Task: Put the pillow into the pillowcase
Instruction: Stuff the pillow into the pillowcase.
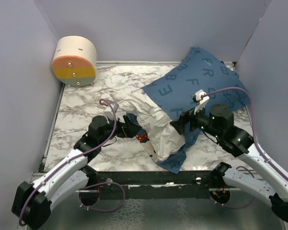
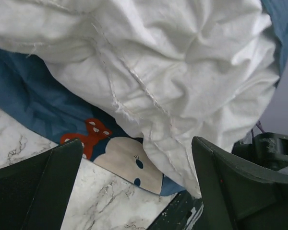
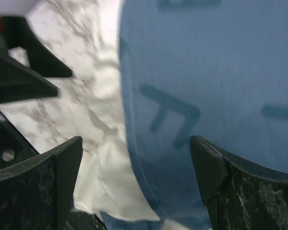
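Centre-right, the pillow sits half inside the pillowcase, its bare end poking out. The left claw and right claw flank it, both spread apart and gripping nothing, likely poised to grab the case's mouth.

White pillow half inside dark blue lettered pillowcase, crumpled near end exposed.

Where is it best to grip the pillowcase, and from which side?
Grip the pillowcase at its open edge, where it crosses the pillow, coming from the near left: that edge lies on top, and the bare white end sticks out there.
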`<state>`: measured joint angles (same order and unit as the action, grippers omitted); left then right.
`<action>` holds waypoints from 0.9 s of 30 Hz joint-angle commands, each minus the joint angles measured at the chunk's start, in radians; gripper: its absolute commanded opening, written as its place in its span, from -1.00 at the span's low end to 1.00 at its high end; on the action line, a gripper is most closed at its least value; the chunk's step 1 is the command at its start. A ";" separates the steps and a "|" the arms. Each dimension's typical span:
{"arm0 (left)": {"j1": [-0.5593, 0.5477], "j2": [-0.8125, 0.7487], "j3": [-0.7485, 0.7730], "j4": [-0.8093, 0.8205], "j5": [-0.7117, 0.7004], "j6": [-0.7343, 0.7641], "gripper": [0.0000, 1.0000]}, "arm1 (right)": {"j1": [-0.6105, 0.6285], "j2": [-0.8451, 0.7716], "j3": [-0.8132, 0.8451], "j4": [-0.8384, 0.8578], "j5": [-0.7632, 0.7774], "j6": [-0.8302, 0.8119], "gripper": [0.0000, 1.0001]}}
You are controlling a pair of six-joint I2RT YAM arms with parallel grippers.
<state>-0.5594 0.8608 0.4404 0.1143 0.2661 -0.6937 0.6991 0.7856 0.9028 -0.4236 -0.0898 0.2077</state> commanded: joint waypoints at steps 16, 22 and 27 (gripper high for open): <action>-0.375 0.418 0.057 0.507 -0.163 -0.181 0.98 | -0.001 0.122 -0.126 -0.067 0.236 0.111 -0.67; -0.359 0.665 0.282 0.536 -0.164 -0.061 0.71 | -0.001 0.024 -0.149 0.114 -0.082 0.059 -0.99; -0.326 0.826 0.408 0.702 -0.062 -0.057 -1.00 | 0.000 0.151 0.021 0.276 -0.421 0.107 -0.99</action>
<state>-0.9035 1.5940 0.7353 0.5758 0.1474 -0.7937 0.6720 0.8345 0.7750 -0.3866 -0.0349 0.2607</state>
